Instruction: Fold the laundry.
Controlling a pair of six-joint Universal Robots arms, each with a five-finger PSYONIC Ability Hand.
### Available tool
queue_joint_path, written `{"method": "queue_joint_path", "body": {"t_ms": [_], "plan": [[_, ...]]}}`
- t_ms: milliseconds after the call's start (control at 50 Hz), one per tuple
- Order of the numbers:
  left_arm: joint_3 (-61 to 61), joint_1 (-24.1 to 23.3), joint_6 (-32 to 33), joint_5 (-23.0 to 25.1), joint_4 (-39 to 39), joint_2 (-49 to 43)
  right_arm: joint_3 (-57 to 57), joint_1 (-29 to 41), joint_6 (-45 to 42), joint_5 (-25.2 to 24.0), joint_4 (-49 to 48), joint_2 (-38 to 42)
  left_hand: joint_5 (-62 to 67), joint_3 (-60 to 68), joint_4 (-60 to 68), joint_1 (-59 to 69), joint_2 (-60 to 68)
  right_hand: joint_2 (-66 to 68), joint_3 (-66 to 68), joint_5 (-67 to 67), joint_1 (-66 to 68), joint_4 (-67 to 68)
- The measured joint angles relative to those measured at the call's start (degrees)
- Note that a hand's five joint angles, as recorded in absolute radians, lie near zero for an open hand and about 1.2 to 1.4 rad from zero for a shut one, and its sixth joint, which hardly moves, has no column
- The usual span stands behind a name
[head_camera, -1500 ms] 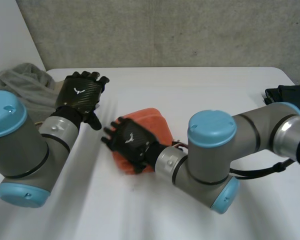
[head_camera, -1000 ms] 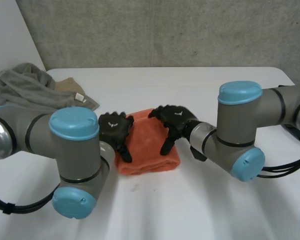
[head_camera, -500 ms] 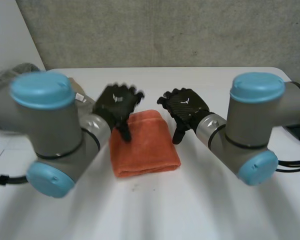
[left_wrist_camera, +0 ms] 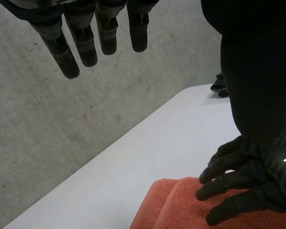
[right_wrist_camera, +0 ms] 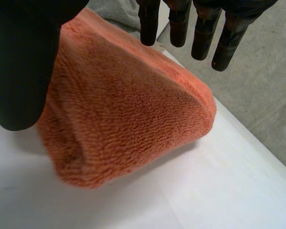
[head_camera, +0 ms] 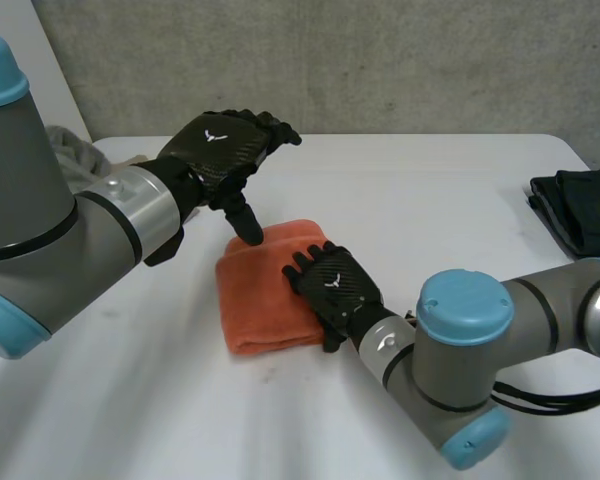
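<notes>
A folded orange towel (head_camera: 260, 300) lies in the middle of the white table (head_camera: 420, 210). My right hand (head_camera: 335, 285) rests open and flat on its right part, fingers spread towards the far edge. In the right wrist view its straight fingers (right_wrist_camera: 178, 24) hover over the towel (right_wrist_camera: 124, 109). My left hand (head_camera: 220, 145) is raised over the towel's far left corner, open, thumb pointing down at that corner; I cannot tell if it touches. In the left wrist view its fingers (left_wrist_camera: 86, 43) are straight, and beyond them the right hand (left_wrist_camera: 248, 183) presses the towel (left_wrist_camera: 176, 210).
A grey cloth pile (head_camera: 75, 150) lies at the table's far left, behind my left arm. A dark garment (head_camera: 580, 205) sits at the right edge. A concrete wall (head_camera: 380, 60) stands behind the table.
My right hand has come down from beside the towel's far right corner onto its right part. My left hand has risen off the towel's far left edge, and the left arm swung outward.
</notes>
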Motion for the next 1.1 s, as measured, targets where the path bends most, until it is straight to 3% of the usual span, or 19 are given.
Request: {"method": "queue_joint_path", "body": {"t_ms": [540, 640, 680, 700, 800, 1000, 1100], "plan": [[-0.9, 0.1, 0.0, -0.1, 0.1, -0.2, -15.9, 1.1, -2.8, 0.6, -0.8, 11.8, 0.0, 0.0, 0.0, 0.0, 0.0, 2.0, 2.7, 1.7, 2.1, 1.8], [-0.9, 0.1, 0.0, -0.1, 0.1, -0.2, -18.6, 1.1, -2.9, 0.2, -0.5, 13.4, 0.0, 0.0, 0.0, 0.0, 0.0, 42.7, 42.0, 33.3, 34.3, 40.3], [-0.9, 0.1, 0.0, 0.0, 0.1, -0.2, -19.3, 1.1, -2.9, 0.3, -0.4, 13.9, 0.0, 0.0, 0.0, 0.0, 0.0, 42.7, 42.0, 33.3, 34.3, 40.3], [-0.9, 0.1, 0.0, -0.1, 0.1, -0.2, -19.8, 1.0, -2.8, 0.3, -0.3, 14.1, 0.0, 0.0, 0.0, 0.0, 0.0, 53.5, 52.1, 46.7, 40.3, 52.5], [-0.9, 0.2, 0.0, 0.0, 0.1, -0.2, -20.8, 0.6, -2.7, 0.5, 0.8, 13.9, 0.0, 0.0, 0.0, 0.0, 0.0, 54.0, 52.6, 47.9, 40.3, 54.6], [-0.9, 0.6, -0.1, 0.0, 0.1, -0.1, -17.8, -10.2, -3.5, -1.0, 5.1, 7.4, 0.0, 0.0, 0.0, 0.0, 0.0, 54.0, 52.6, 47.9, 40.6, 54.7], [-0.9, 0.8, -0.1, 0.0, 0.1, -0.1, -15.0, -20.6, -6.5, -6.3, 7.5, 3.3, 0.0, 0.0, 0.0, 0.0, 0.0, 54.0, 53.0, 47.9, 40.9, 54.7]]}}
